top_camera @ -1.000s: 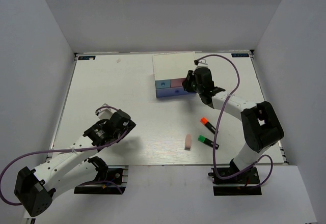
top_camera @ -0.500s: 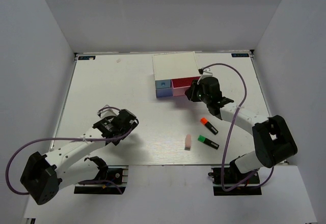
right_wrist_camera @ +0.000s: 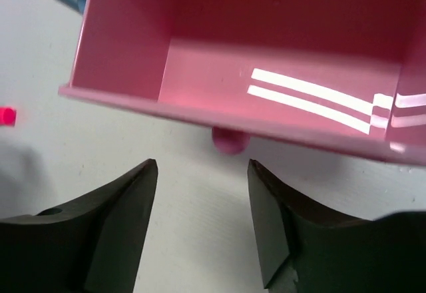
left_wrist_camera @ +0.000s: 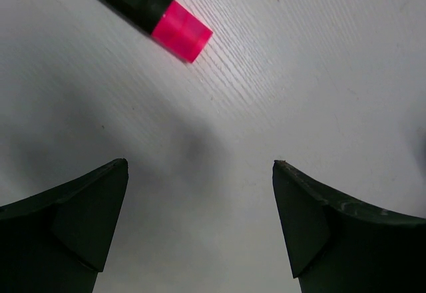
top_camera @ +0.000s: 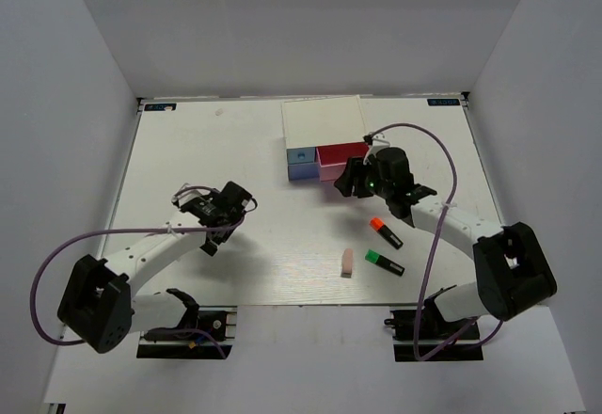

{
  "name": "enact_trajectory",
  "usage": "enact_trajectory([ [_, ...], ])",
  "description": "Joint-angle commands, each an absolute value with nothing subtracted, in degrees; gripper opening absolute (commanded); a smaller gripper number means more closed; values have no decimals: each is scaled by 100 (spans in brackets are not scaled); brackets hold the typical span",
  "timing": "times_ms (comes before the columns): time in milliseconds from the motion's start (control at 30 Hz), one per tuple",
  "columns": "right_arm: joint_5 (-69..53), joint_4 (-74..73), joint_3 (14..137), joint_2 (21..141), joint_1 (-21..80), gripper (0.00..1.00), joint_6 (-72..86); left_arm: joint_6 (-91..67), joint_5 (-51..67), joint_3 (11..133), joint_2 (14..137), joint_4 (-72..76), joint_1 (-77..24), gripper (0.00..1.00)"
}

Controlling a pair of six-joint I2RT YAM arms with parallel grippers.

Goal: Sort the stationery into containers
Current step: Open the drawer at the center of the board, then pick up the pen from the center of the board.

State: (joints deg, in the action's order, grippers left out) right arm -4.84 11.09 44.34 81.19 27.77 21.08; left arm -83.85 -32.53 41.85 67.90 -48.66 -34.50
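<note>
Pink plastic fills the right wrist view: the pink drawer (right_wrist_camera: 279,46) stands out from its box, and we see nothing lying inside it. Its knob (right_wrist_camera: 230,140) sits just past the tips of the right gripper (right_wrist_camera: 201,173), whose jaws are parted, clear of the knob and holding nothing. From above, the drawer juts from the white-topped box (top_camera: 323,118), beside the light blue drawer front (top_camera: 301,155), which looks flush and closed.

The stationery is all outside the box. An orange-red-capped highlighter (top_camera: 385,232), a green-capped highlighter (top_camera: 384,262) and a pinkish-beige eraser (top_camera: 347,262) lie on the table (top_camera: 235,151) near the right arm, well apart from the box. A pink-capped highlighter (left_wrist_camera: 143,6) lies flat just ahead of the left gripper (left_wrist_camera: 200,173), whose fingers are spread wide over bare table, empty.

We judge the sorting barely begun: one drawer is ready, nothing is stowed, and every piece we can see has yet to go in. We cannot find any other erasers.
</note>
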Motion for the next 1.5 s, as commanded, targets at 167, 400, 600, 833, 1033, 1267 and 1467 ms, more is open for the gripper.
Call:
enact_trajectory([
  [167, -1089, 897, 3508, 6918, 2760, 52, 1443, -9026, -3850, 5018, 7576, -5370, -2717, 100],
  [400, -1046, 958, 2892, 5838, 2760, 51, 915, -9026, -3174, 5089, 7997, -5168, -1996, 100],
  [600, -905, 1002, 2707, 5511, 2760, 52, 835, -9079, -2760, 5309, 8622, -5336, -1653, 100],
  [833, -914, 1055, 2681, 5300, 2742, 55, 686, -9141, -2356, 5396, 9183, -5089, -1301, 91],
  [1033, -791, 1072, 2602, 5124, 2733, 56, 606, -9141, -2075, 5537, 9475, -5072, -1046, 65],
  [1267, -721, 1081, 2540, 4984, 2690, 59, 458, -8808, -1907, 5361, 9413, -4739, -993, 27],
  [1467, -694, 896, 2663, 5036, 2646, 70, 44, -6252, -1275, 6143, 9281, -4289, -1257, 0],
])
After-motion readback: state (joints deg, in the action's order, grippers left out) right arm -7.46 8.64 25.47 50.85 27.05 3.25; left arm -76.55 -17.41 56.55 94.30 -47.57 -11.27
